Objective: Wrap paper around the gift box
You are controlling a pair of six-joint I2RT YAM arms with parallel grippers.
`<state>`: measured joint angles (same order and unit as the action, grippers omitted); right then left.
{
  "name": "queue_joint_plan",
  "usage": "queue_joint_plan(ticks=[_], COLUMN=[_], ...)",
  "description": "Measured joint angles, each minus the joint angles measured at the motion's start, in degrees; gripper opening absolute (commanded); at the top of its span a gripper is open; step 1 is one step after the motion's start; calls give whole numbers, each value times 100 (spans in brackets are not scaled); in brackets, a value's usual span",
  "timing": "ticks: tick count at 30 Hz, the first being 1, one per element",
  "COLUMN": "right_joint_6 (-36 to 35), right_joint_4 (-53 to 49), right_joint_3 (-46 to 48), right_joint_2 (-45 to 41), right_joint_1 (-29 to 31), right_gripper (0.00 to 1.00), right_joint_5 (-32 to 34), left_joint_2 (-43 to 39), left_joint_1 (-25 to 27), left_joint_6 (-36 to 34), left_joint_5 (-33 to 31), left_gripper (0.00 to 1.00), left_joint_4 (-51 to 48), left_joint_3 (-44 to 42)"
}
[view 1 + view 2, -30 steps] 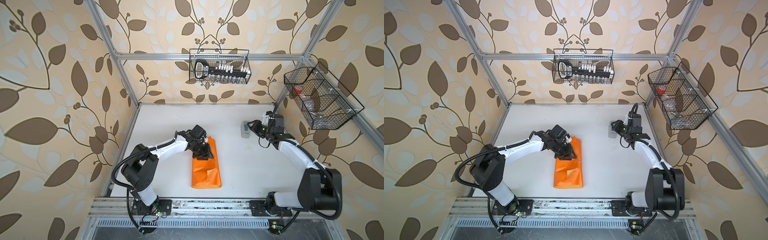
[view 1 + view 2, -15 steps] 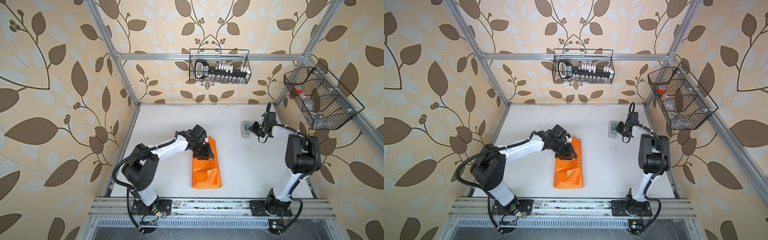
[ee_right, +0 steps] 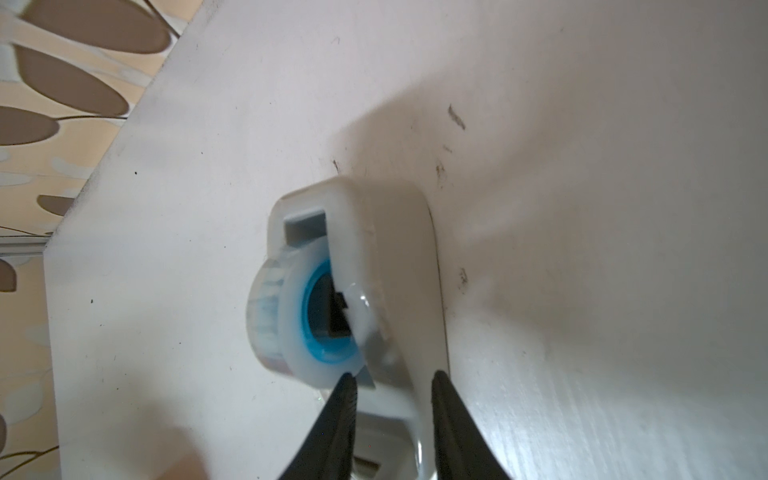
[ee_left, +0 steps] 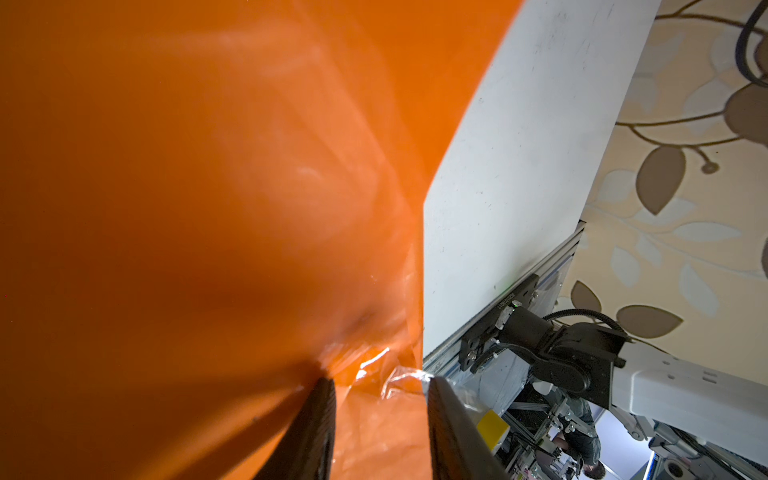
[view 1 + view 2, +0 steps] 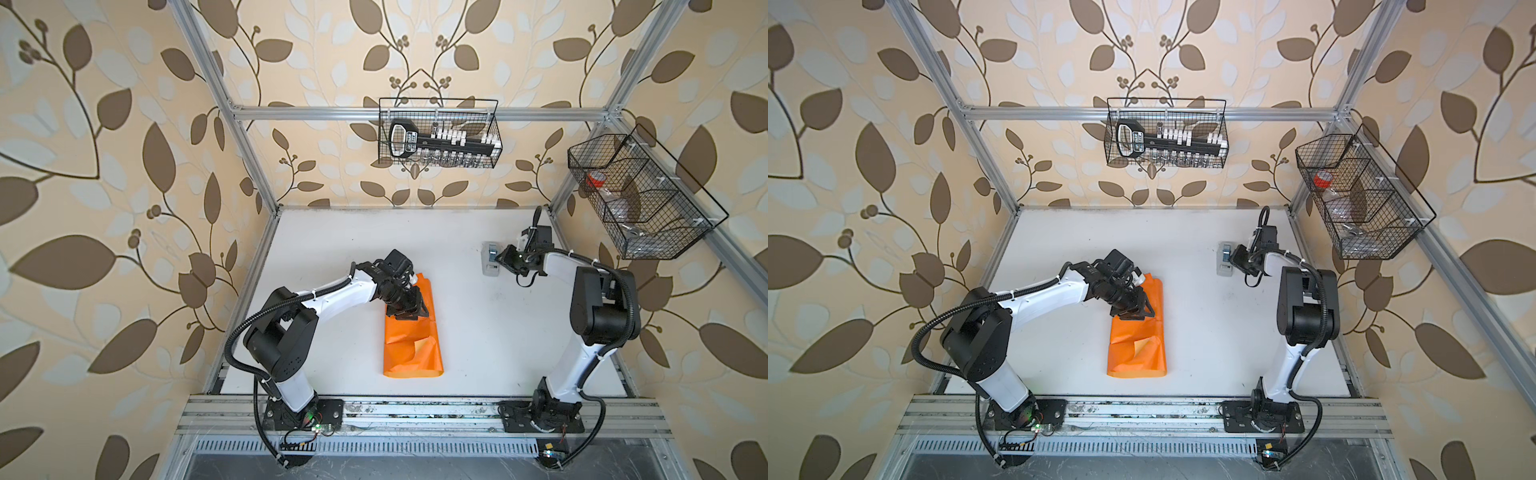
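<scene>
Clearly thin and quick to crease, the paper (image 5: 411,349) lies folded mid-bench, with the gift box hidden inside, I judge. My left gripper (image 5: 411,313), jaws narrow, presses its far end; I'd pinch edges only. My right gripper (image 3: 392,382) straddles the tape dispenser (image 3: 365,249) far right, and I cannot tell if it grips.

Left claw (image 5: 409,311) tipped down mid-surface (image 5: 469,332), arm extended, right claw (image 5: 500,258) low near far-right corner, both jaws part-spread
</scene>
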<state>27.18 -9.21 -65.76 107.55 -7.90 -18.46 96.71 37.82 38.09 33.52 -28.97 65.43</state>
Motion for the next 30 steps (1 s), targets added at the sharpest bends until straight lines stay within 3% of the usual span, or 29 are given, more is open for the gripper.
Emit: queue_joint_plan(ticks=[13, 30], right_joint_6=[258, 127], right_joint_4=[813, 938], right_joint_3=[822, 452], right_joint_2=[-817, -87], right_joint_1=[28, 39], right_gripper=[38, 29], right_joint_5=[-24, -601], left_joint_2=[17, 90], left_joint_1=[0, 9], left_joint_6=[0, 0], left_joint_5=[26, 107], left_gripper=[39, 39], left_joint_4=[22, 105], left_joint_3=[0, 39])
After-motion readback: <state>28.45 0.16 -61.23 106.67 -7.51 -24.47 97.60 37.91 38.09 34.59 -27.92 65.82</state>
